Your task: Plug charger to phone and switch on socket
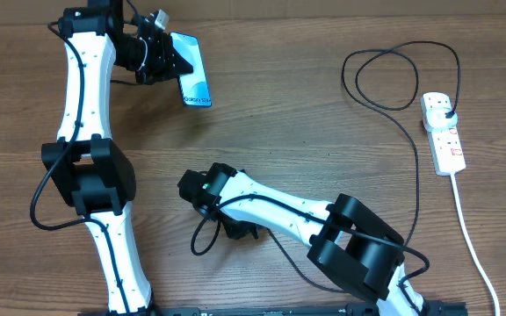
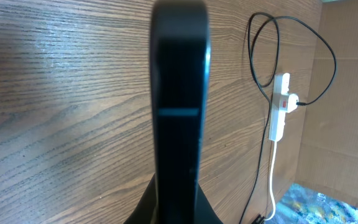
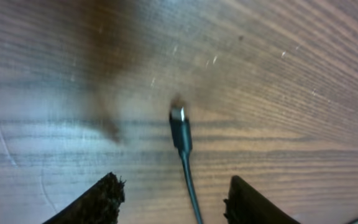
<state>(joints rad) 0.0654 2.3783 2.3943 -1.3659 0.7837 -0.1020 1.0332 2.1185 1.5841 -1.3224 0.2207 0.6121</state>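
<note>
The phone (image 1: pixel 197 75), its light-blue screen lit, is held off the table at the back left, and my left gripper (image 1: pixel 170 61) is shut on it. The left wrist view shows the phone (image 2: pixel 180 106) edge-on as a dark bar rising from the gripper (image 2: pixel 179 214). The charger cable (image 1: pixel 413 167) runs from its black plug (image 1: pixel 447 112) in the white socket (image 1: pixel 444 136) and loops across the table. Its connector tip (image 3: pixel 178 121) lies on the wood. My right gripper (image 3: pixel 174 183) is open, with the cable between its fingers and touching neither. In the overhead view the right gripper (image 1: pixel 190 187) hides the tip.
The socket's thick white cord (image 1: pixel 473 237) trails to the front right edge. The socket (image 2: pixel 280 109) and the cable loop (image 2: pixel 263 50) also show in the left wrist view, near a brown wall (image 2: pixel 347 93). My left arm crosses the left of the table, and my right arm reaches the middle from the front right.
</note>
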